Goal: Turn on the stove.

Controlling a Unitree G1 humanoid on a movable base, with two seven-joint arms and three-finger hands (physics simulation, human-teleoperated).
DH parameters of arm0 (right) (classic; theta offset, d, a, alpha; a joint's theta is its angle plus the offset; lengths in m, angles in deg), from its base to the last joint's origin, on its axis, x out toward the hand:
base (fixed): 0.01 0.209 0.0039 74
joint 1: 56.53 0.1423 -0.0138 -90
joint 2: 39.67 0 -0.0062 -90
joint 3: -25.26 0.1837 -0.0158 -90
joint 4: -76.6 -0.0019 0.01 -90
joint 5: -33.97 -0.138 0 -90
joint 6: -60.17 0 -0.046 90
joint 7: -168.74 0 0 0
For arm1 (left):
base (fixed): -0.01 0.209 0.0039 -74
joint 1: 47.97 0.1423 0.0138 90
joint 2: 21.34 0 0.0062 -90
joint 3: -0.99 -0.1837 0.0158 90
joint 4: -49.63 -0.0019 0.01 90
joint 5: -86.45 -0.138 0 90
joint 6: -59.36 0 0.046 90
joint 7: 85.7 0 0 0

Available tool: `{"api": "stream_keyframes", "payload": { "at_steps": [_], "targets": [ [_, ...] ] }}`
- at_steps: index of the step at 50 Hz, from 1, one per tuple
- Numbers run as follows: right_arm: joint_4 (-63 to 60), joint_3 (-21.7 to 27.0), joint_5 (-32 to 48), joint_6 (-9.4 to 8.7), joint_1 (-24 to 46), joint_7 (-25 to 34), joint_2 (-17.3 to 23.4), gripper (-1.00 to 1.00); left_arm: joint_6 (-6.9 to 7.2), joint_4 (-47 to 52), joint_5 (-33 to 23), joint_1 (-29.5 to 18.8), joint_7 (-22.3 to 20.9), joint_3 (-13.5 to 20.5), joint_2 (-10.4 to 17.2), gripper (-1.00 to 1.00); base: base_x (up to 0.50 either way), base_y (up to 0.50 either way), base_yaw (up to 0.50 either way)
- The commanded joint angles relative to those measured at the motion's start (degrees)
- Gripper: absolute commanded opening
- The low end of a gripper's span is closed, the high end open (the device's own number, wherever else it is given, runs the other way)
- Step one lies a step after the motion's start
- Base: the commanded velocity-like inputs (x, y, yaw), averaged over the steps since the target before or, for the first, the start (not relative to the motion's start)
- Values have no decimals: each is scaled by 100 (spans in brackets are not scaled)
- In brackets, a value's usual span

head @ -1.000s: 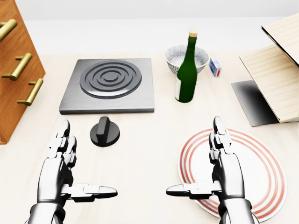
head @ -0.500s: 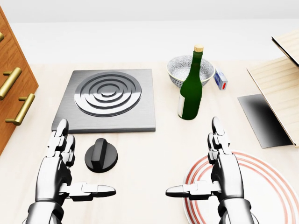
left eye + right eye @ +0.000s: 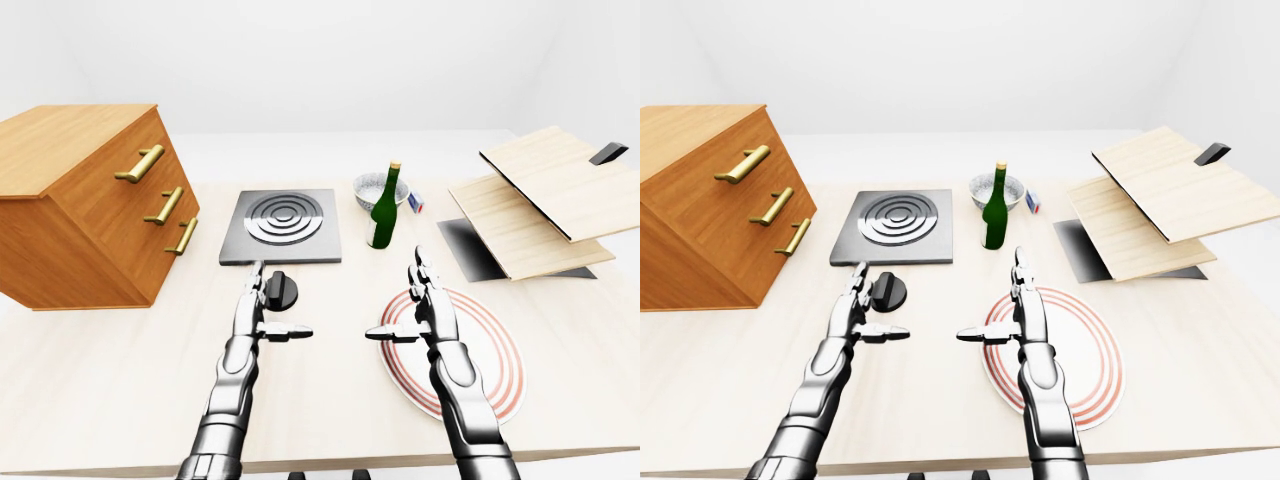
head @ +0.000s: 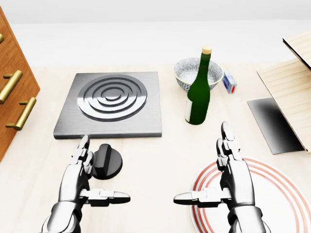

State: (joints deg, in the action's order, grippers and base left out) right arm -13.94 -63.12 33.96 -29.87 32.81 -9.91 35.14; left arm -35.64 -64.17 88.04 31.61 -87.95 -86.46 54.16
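the stove [image 4: 109, 104], a flat grey plate with a dark ringed burner, lies on the pale worktop [image 4: 155, 160] in the upper left part of the head view, and its black knob [image 4: 106, 161] sits apart from it on the worktop, just below the plate's lower edge. the left robot hand [image 4: 82, 182] is spread, its fingers [image 4: 81, 150] stretched toward the top of the view and the thumb stuck out to the right; the fingers lie just beside the knob's left edge, and whether they touch it cannot be told, but they do not close round it. the right robot hand [image 4: 228, 179] is spread the same way, thumb pointing left, and hangs over the left rim of a white plate with red rings [image 4: 277, 194] at the lower right, gripping nothing. a green glass bottle [image 4: 198, 92] stands upright to the right of the stove, and a patterned bowl [image 4: 187, 70] sits just above and behind it in the view. a small blue, white and red box [image 4: 230, 83] lies just right of the bowl. at the left edge is a wooden drawer chest [image 3: 85, 205] with brass handles, and at the right, light wooden boards [image 3: 540, 200] rest tilted over a dark flat sheet [image 4: 269, 124].
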Motion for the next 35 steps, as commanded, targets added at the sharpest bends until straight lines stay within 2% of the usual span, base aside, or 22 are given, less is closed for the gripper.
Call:
{"api": "stream_keyframes", "payload": {
  "at_steps": [1, 6, 10, 20, 29, 31, 34, 35],
  "targets": [
    [10, 22, -34, -2, 15, 23, 9, 100, 0, -1820, -217, -597, 74, -194, -147, 100, 0, 0, 0],
    [9, 25, -42, -9, 18, 32, 9, 100, 0, -2352, -382, -719, 145, -269, -240, 100, 0, 0, 0],
    [3, 49, -77, -51, 41, 40, 17, 100, 0, -2365, -481, -621, 33, -376, -331, 100, 1, 0, -1],
    [115, 55, -78, -29, 111, 17, 19, 100, 0, -1357, -646, 52, -294, -689, -527, 100, 0, 0, 0],
    [18, 63, -108, -137, 107, -5, 20, 100, 0, -332, -552, 575, -635, -1012, -675, 100, 0, 0, 0],
    [-112, 75, -141, -215, 66, 19, 30, 100, 0, -277, -576, 645, -614, -1107, -721, 100, 0, 0, 0],
    [-195, 145, -212, -305, 89, 41, 54, 100, 70, -84, -611, 850, -615, -1308, -789, 100, 0, 0, 0],
    [-204, 173, -237, -333, 108, 41, 63, 100, 132, 30, -630, 927, -603, -1387, -815, 100, 0, 0, 0]
  ]
}}
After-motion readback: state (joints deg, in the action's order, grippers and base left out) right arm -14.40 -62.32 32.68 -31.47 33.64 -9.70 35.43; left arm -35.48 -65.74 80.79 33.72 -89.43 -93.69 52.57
